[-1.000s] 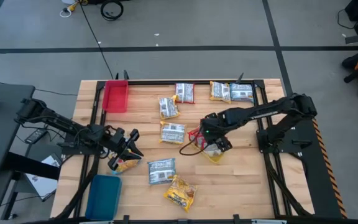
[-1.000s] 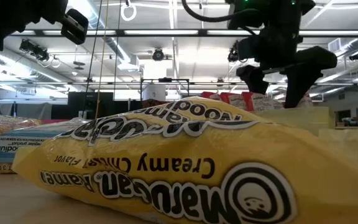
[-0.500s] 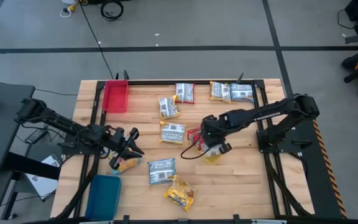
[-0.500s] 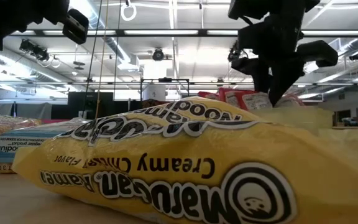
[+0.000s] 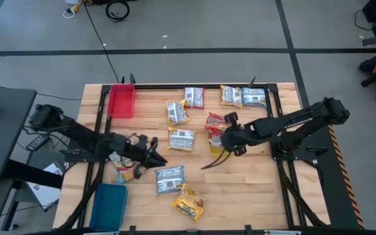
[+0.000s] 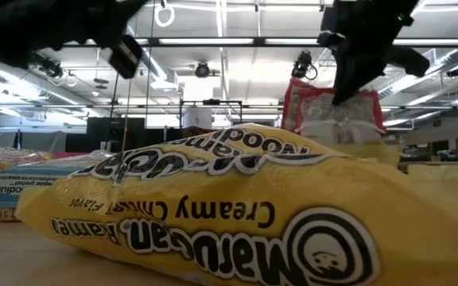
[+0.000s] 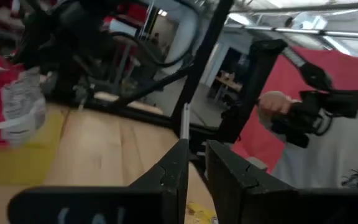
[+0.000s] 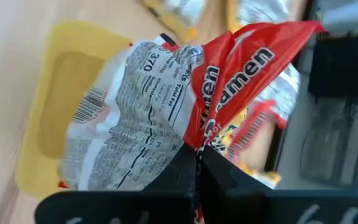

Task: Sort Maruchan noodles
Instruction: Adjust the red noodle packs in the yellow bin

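Wooden table [image 5: 253, 196] on a grey floor, black rails along its edges; a red tray [image 5: 121, 102] sits at the far left corner, a blue tray [image 5: 108, 203] at the near left edge. Right gripper [image 5: 230, 134] is pinched shut on a red packet [image 5: 215, 122], lifted clear of the table just above a yellow tray [image 5: 215, 143]; the right wrist view shows the packet [image 8: 166, 106] crumpled in the closed jaws with the tray [image 8: 61, 81] beneath. Left gripper [image 5: 150, 156] hangs well above the table's left-centre beside a yellow packet [image 5: 128, 174]; its jaws are nearly closed with a thin gap and hold nothing. Other packets lie loose: three along the far edge, two mid-table, a blue one [image 5: 170, 179] and a yellow one [image 5: 189, 202] near the front. Step in hand, judged: lifting the red packet to hand it to the left gripper. Next move likely calls for the left gripper to take hold of the packet, then the right to release. Grip is on a crumpled fold, so slipping is possible.
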Controlling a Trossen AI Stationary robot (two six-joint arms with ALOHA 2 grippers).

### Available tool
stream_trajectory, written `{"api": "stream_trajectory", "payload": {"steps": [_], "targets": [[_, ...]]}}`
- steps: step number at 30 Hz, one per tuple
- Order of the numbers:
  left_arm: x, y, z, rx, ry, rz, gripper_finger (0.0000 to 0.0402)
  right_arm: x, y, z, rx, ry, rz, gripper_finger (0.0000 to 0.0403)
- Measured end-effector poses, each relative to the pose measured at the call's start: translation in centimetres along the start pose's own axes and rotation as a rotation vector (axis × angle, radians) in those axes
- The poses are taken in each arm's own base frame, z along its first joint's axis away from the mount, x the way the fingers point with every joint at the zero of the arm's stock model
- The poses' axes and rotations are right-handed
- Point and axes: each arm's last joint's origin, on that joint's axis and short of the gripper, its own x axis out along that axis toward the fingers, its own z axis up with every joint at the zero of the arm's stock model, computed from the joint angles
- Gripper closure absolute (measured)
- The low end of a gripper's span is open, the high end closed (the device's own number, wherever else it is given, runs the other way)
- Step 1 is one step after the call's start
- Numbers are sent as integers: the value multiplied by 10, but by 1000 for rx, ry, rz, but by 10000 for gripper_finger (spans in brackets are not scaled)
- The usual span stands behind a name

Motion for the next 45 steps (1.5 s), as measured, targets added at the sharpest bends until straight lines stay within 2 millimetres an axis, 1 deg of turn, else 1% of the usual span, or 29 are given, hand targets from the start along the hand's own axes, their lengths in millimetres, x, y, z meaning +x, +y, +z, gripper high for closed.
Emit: {"api": "stream_trajectory", "payload": {"steps": [4, 8, 13, 17, 19, 22, 24, 25, 27, 30, 33, 36, 38, 40, 42, 45], "targets": [[29, 9, 0, -17, 53, -49, 340, 20, 22, -10, -118, 7, -47, 398], [45, 17, 9, -35, 55, -96, 340, 40, 38, -23, -144, 13, -136, 397], [52, 27, 25, -79, 25, -115, 340, 45, 43, -33, -73, 60, -184, 396], [51, 39, 32, -57, 9, -69, 340, 43, 42, -33, -29, 63, -159, 395], [50, 51, 32, -49, 18, -1, 340, 42, 41, -32, -40, 60, -135, 395], [49, 74, 28, -63, 16, 129, 340, 42, 39, -32, -69, 58, -113, 394], [53, 90, 26, -90, 26, 201, 340, 41, 37, -30, -80, 56, -97, 394], [57, 97, 25, -94, 35, 221, 340, 41, 37, -30, -84, 55, -89, 394], [71, 110, 27, -81, 43, 220, 340, 41, 35, -29, -91, 47, -66, 394], [100, 128, 32, -45, 67, 131, 340, 39, 35, -26, -112, 23, -32, 394], [128, 148, 38, -46, 105, 45, 340, 39, 35, -25, -116, 9, -20, 394], [148, 169, 36, -77, 201, -13, 340, 39, 35, -25, -115, 0, 2, 393], [157, 178, 31, -73, 255, -68, 340, 39, 36, -24, -109, -7, 15, 393], [165, 182, 27, -39, 274, -131, 340, 39, 36, -24, -101, -10, 22, 393], [169, 183, 26, 2, 281, -169, 340, 39, 36, -24, -98, -14, 27, 393], [169, 183, 27, 42, 276, -164, 340, 39, 36, -23, -90, -21, 30, 393]]}}
